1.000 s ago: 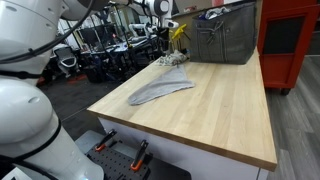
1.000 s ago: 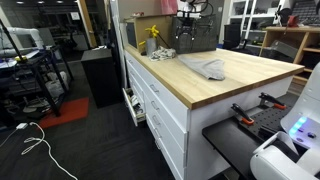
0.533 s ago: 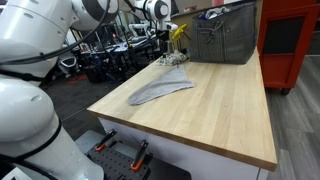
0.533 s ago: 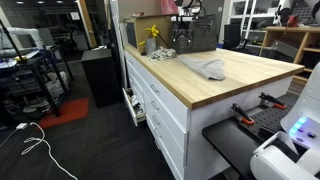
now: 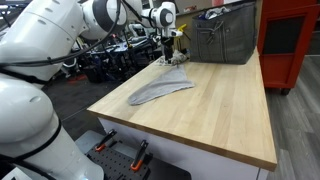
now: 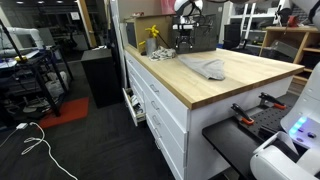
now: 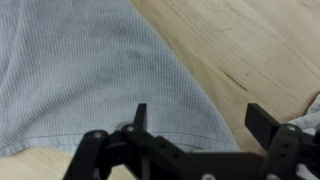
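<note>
The tool point(image 5: 172, 52) hangs spread wide, pinching nothing, over the far end of the grey cloth point(image 5: 160, 88); the cloth lies flat and loose on the wooden desk point(image 5: 225, 115), left of its middle and towards its far side.

In the wrist view the two fingers point(image 7: 140, 118) straddle the hem of the cloth point(image 7: 80, 70), with bare desk point(image 7: 250, 50) under the right one. I judge the main risk to be a poor bite: if the tool comes down this close to the edge, one finger may land on wood and the hem may slip out. The fabric lies thin and flat, so the fingers may also scrape the desk without gathering any fold; pressing harder could jam them against the top. A lift from one end would let the rest drag, perhaps towards the yellow object point(image 6: 152, 38) or the grey basket point(image 5: 225, 38) nearby.

Counted: two cloths; one tool with two fingers; one desk; one basket; one yellow object.
</note>
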Controlling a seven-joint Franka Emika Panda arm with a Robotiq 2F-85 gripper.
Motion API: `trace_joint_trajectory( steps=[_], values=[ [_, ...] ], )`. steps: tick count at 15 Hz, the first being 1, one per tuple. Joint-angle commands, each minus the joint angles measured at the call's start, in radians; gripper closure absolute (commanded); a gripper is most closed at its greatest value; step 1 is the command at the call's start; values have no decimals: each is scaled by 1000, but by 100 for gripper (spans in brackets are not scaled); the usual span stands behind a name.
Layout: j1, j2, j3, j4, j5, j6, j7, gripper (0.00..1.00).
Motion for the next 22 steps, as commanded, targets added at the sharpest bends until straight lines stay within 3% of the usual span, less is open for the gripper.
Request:
trace_joint_trajectory(
  steps=[1, 17, 18, 19, 22],
  values=[
    [-3, 56, -2, 87, -13, -44, 31, 0],
    [0, 142, -36, 132, -35, -38, 20, 2],
    [-4, 138, -34, 122, -31, -39, 9, 27],
    [-15, 129, -26, 105, -17, -38, 0, 27],
    [-43, 97, -12, 73, 10, -28, -14, 48]
  ],
)
